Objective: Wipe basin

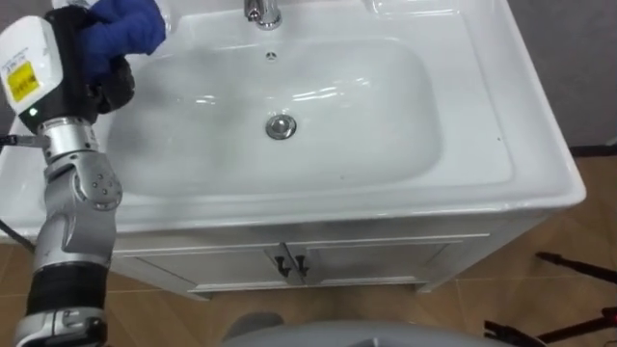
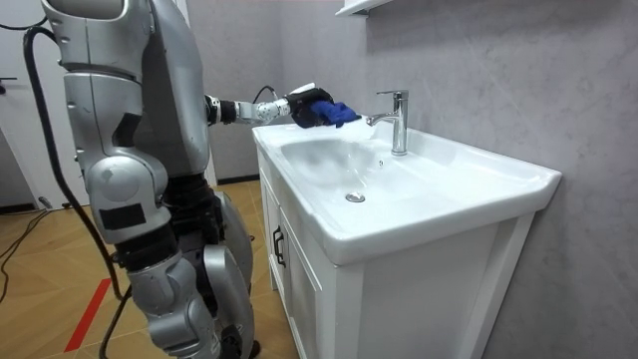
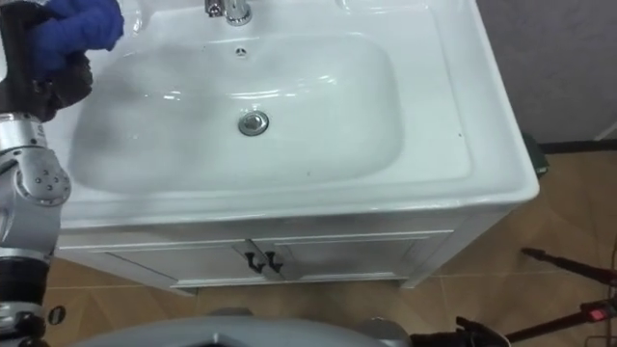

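**White basin with blue cloth at its rear left corner**

1. Basin. The basin (image 1: 386,116) is white, glossy and smooth. It is a rounded rectangular bowl sunk into a flat, square-edged top. Soft highlights run across the bowl's wall. A round metal drain (image 1: 281,126) sits at the bottom centre, and a small overflow hole (image 1: 271,56) lies on the rear wall above it.

2. Faucet. A chrome faucet (image 2: 399,120) stands upright on the rear ledge, centred behind the bowl. Its body is cylindrical and its spout points over the bowl.

3. Cloth. The cloth (image 1: 125,29) is deep blue, soft and bunched into thick folds. It is at the rear left corner of the basin, at the rim and to the left of the faucet. Whether it touches the surface cannot be told.

4. Left hand. The left hand (image 1: 106,82) is dark, with its fingers curled round the cloth and clamping it. The silver, jointed forearm reaches in over the left rim.

5. Support. A white cabinet (image 1: 386,260) with two flat doors carries the basin. Two small dark handles (image 1: 292,265) sit side by side where the doors meet.

6. Surroundings. The floor (image 1: 559,289) is brown wood planking. The wall (image 2: 478,70) behind the basin is grey and mottled.

7. Robot position. The robot stands at the front of the cabinet, left arm extended.
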Robot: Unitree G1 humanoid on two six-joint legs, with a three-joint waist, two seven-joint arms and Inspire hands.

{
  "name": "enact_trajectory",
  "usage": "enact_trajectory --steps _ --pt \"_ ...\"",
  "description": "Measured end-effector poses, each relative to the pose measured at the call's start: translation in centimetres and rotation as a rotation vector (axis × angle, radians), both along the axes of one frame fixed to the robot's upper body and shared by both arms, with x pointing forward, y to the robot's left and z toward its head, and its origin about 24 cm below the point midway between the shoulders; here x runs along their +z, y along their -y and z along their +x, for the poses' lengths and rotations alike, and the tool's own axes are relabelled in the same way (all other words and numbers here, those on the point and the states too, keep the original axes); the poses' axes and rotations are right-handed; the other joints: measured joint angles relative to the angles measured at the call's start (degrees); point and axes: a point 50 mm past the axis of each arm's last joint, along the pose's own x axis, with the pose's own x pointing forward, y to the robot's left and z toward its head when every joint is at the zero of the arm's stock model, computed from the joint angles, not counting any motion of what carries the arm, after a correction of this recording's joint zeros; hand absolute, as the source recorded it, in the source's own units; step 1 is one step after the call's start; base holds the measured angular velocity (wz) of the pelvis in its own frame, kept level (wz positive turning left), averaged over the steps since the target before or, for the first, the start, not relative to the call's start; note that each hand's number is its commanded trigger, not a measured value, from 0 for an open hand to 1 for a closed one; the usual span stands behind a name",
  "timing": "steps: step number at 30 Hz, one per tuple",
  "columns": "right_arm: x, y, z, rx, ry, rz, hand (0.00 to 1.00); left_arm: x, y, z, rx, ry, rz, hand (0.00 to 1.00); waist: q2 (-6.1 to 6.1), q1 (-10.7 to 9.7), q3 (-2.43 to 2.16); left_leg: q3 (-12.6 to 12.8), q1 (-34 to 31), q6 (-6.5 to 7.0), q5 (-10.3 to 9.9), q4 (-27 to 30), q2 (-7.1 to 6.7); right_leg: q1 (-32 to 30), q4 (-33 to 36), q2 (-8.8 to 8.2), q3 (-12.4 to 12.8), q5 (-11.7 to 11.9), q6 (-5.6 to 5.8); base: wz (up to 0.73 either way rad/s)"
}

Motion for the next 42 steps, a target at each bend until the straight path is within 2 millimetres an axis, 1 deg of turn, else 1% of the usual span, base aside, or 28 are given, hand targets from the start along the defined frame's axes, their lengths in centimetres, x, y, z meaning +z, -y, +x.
enact_trajectory --steps 1,4,6,8,11,13,15,16,18,20,22,26,28,33,36,37,38,39,40,42 --pt "0.0 0.1 -0.1 0.003 -0.004 -0.002 0.00 0.1 -0.4 -0.1 0.013 0.004 0.001 1.00 -0.02 0.44 0.04 0.04 0.00 0.05 -0.03 0.07 -0.10 -0.08 0.28 -0.23 -0.13 -0.02 0.03 0.00" --pt "0.1 0.2 -0.1 0.015 -0.009 -0.009 0.00 0.2 -0.9 -0.3 0.026 0.001 0.011 1.00 -0.01 0.98 0.08 -0.03 -0.03 0.34 0.05 -0.08 -0.54 -0.02 0.47 -0.77 -0.82 -0.01 0.28 0.08" --pt "0.1 0.3 0.0 0.028 -0.012 -0.012 0.00 0.1 -1.3 -0.4 0.036 -0.014 0.018 1.00 0.00 1.16 0.09 -0.07 -0.03 0.38 0.07 -0.31 -0.74 -0.05 0.46 -0.92 -0.77 0.03 0.44 0.04" --pt "0.1 0.3 -0.1 0.028 -0.014 -0.012 0.00 -0.1 -1.4 -0.5 0.038 -0.021 0.020 1.00 -0.07 1.98 0.11 -0.06 -0.09 0.44 0.04 -0.40 -0.84 -0.04 0.40 -1.02 -0.78 0.09 0.59 0.00" --pt "0.1 0.3 0.0 0.029 -0.011 -0.010 0.00 -0.3 -1.4 -0.6 0.041 -0.029 0.017 1.00 -0.38 2.41 0.06 -0.06 -0.38 0.59 -0.03 -0.34 -1.02 -0.06 0.47 -1.33 -1.34 0.19 0.85 0.06" --pt "0.1 0.2 0.5 0.037 0.000 -0.002 0.00 -0.9 -1.6 -1.2 0.048 -0.055 0.017 1.00 -0.65 2.71 0.08 -0.05 -0.63 0.83 -0.15 -0.18 -1.10 -0.22 0.46 -1.45 -1.44 0.21 1.02 0.00" --pt "0.1 0.1 0.9 0.043 0.011 0.008 0.00 -1.6 -1.8 -1.7 0.057 -0.083 0.013 1.00 -0.91 2.84 -0.05 -0.07 -1.11 1.12 -0.33 0.11 -1.06 -0.59 0.49 -1.44 -1.55 0.23 1.09 0.02" --pt "0.1 0.0 1.1 0.050 0.016 0.013 0.00 -2.0 -1.9 -1.9 0.064 -0.104 0.007 1.00 -1.20 3.13 -0.24 -0.14 -1.38 1.13 -0.33 0.25 -0.99 -0.89 0.50 -1.44 -1.54 0.28 1.18 0.00" --pt "0.1 -0.1 1.3 0.068 0.017 0.019 0.00 -2.8 -2.2 -2.2 0.078 -0.139 -0.002 1.00 -1.55 3.56 -0.43 -0.43 -1.67 1.19 -0.37 0.62 -0.92 -0.93 0.56 -1.41 -1.56 0.39 1.33 0.06" --pt "0.1 -0.3 1.4 0.084 0.020 0.022 0.00 -3.6 -2.4 -2.5 0.091 -0.173 -0.012 1.00 -1.62 3.72 -0.48 -0.81 -1.94 1.43 -0.52 1.18 -0.85 -0.91 0.95 -1.41 -1.54 0.46 1.45 0.07" --pt "0.1 -0.3 1.7 0.093 0.032 0.027 0.00 -4.5 -2.7 -2.8 0.106 -0.212 -0.022 1.00 -1.50 3.64 -0.41 -1.40 -2.07 1.80 -0.78 1.32 -0.98 -0.90 1.36 -1.57 -1.31 0.52 1.56 0.14" --pt "0.1 -0.3 1.4 0.089 0.025 0.027 0.00 -5.0 -2.8 -3.1 0.110 -0.233 -0.030 1.00 -1.42 3.68 -0.30 -1.61 -2.18 2.19 -1.04 1.14 -1.10 -0.86 1.49 -1.62 -1.04 0.65 1.79 0.07" --pt "0.2 -0.3 1.5 0.091 0.034 0.026 0.00 -5.4 -2.9 -3.3 0.110 -0.248 -0.038 1.00 -1.22 3.72 -0.37 -1.58 -1.86 2.28 -1.07 1.09 -1.30 -0.80 1.51 -1.75 -0.42 0.66 1.84 -0.06" --pt "0.1 -0.2 0.8 0.081 0.021 0.022 0.00 -5.6 -2.9 -3.4 0.115 -0.249 -0.044 1.00 -1.09 3.27 -0.34 -1.56 -1.92 2.39 -1.02 1.28 -1.80 -0.85 1.38 -1.85 -0.15 0.62 1.93 -0.01" --pt "0.1 -0.2 0.9 0.081 0.022 0.018 0.00 -5.6 -2.9 -3.5 0.117 -0.246 -0.042 1.00 -1.01 3.18 -0.36 -1.56 -1.95 2.43 -1.03 1.29 -1.84 -0.87 1.37 -1.87 -0.15 0.63 1.95 0.00" --pt "0.1 -0.2 0.9 0.080 0.022 0.015 0.00 -5.6 -2.9 -3.6 0.117 -0.246 -0.042 0.95 -0.94 3.18 -0.38 -1.56 -1.97 2.43 -1.03 1.29 -1.85 -0.87 1.36 -1.88 -0.17 0.63 1.95 0.00" --pt "0.1 -0.2 0.9 0.080 0.022 0.014 0.00 -5.6 -2.9 -3.6 0.117 -0.247 -0.042 0.58 -0.91 3.18 -0.38 -1.55 -1.97 2.43 -1.03 1.28 -1.85 -0.87 1.36 -1.88 -0.17 0.63 1.96 0.00" --pt "0.1 -0.2 0.9 0.081 0.022 0.013 0.00 -5.7 -2.9 -3.6 0.118 -0.247 -0.042 0.09 -0.84 3.19 -0.39 -1.54 -1.98 2.43 -1.03 1.26 -1.86 -0.88 1.36 -1.88 -0.19 0.62 1.97 0.00" --pt "0.2 -0.2 1.0 0.082 0.025 0.012 0.00 -5.7 -3.0 -3.7 0.120 -0.247 -0.041 0.00 -0.77 3.23 -0.37 -1.53 -1.96 2.43 -1.03 1.19 -1.87 -0.92 1.36 -1.88 -0.19 0.61 2.00 0.00" --pt "0.2 -0.2 1.1 0.084 0.031 0.012 0.00 -5.7 -3.0 -3.7 0.121 -0.247 -0.040 0.00 -0.67 3.24 -0.36 -1.54 -1.94 2.43 -1.03 1.15 -1.88 -0.93 1.36 -1.89 -0.19 0.58 2.04 0.00"
